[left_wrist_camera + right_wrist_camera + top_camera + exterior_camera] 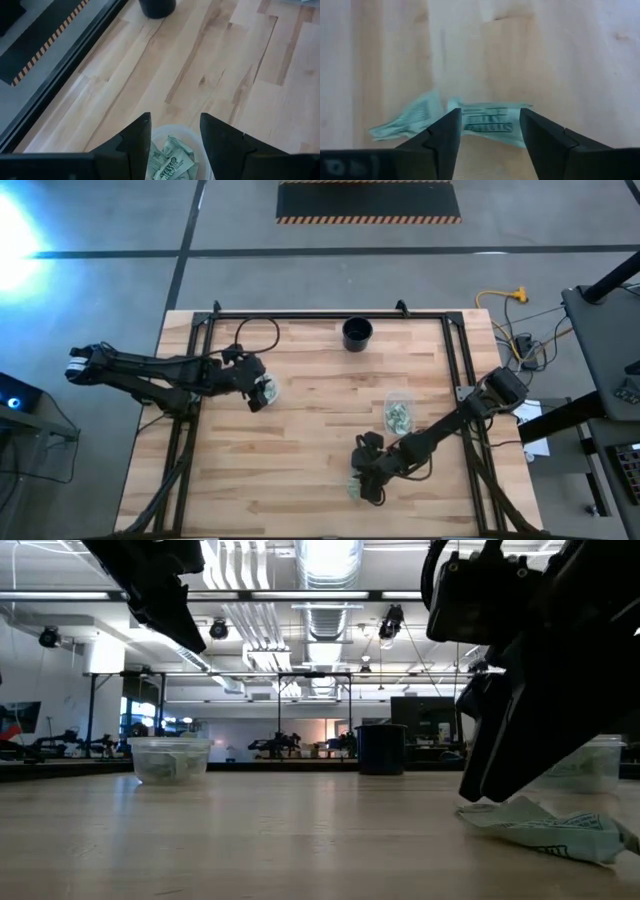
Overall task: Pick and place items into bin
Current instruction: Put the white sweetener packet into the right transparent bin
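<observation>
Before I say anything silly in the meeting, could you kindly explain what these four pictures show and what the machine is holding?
It is a robot with two dark arms at a wooden table, each ending in a two-finger tool. One picture looks straight down, one looks level across the tabletop, and two come from cameras on the wrists. On the table stand a dark cup and two clear tubs of small green and white packets: one tub sits right of centre, the other tub is under the left tool. The left tool hangs over it with fingers apart, holding nothing. The right tool is low at the near edge, fingers open on either side of a crumpled packet lying on the wood, not gripping it.
</observation>
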Action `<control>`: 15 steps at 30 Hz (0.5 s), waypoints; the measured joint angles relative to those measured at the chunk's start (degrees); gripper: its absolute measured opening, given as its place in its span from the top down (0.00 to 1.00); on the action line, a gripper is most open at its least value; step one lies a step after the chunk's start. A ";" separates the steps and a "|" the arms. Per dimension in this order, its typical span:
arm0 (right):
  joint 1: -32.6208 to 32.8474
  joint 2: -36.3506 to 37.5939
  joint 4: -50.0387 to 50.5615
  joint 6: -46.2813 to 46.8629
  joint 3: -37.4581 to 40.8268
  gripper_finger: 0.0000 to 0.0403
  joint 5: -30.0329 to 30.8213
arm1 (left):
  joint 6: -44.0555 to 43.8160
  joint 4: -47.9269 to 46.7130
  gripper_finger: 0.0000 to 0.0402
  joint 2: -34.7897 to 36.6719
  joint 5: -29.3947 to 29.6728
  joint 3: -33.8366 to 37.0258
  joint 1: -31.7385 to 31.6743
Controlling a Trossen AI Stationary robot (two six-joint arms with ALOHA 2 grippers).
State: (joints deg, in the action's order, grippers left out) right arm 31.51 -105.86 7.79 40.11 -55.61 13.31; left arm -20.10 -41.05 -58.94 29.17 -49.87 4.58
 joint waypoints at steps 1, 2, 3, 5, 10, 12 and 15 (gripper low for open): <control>-0.04 0.00 0.48 0.01 0.00 0.52 0.04 | 0.00 0.03 0.62 -0.03 0.00 0.15 0.00; -0.06 0.00 0.97 0.01 0.00 0.50 0.13 | 0.00 0.07 0.62 -0.04 0.02 0.37 -0.02; -0.07 -0.07 1.08 0.00 0.00 0.49 0.14 | -0.03 0.07 0.62 -0.04 0.00 0.58 0.00; -0.02 -0.35 0.83 -0.02 0.00 0.47 0.11 | -0.17 0.08 0.62 -0.06 0.00 0.68 0.00; -0.09 -1.32 -0.08 -0.27 -0.10 0.42 -0.87 | -0.17 0.20 0.62 -0.06 0.02 0.72 -0.02; -0.07 -1.51 0.15 -0.27 -0.19 0.41 -0.92 | -0.17 0.24 0.62 -0.06 0.02 0.72 -0.01; -0.09 -1.51 1.09 0.23 -0.27 0.41 -0.94 | -0.19 0.33 0.62 -0.06 0.02 0.72 0.00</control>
State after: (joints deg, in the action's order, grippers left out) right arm 31.42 -107.38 8.88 40.34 -55.89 12.36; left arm -20.29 -40.73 -59.00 29.19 -49.15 4.58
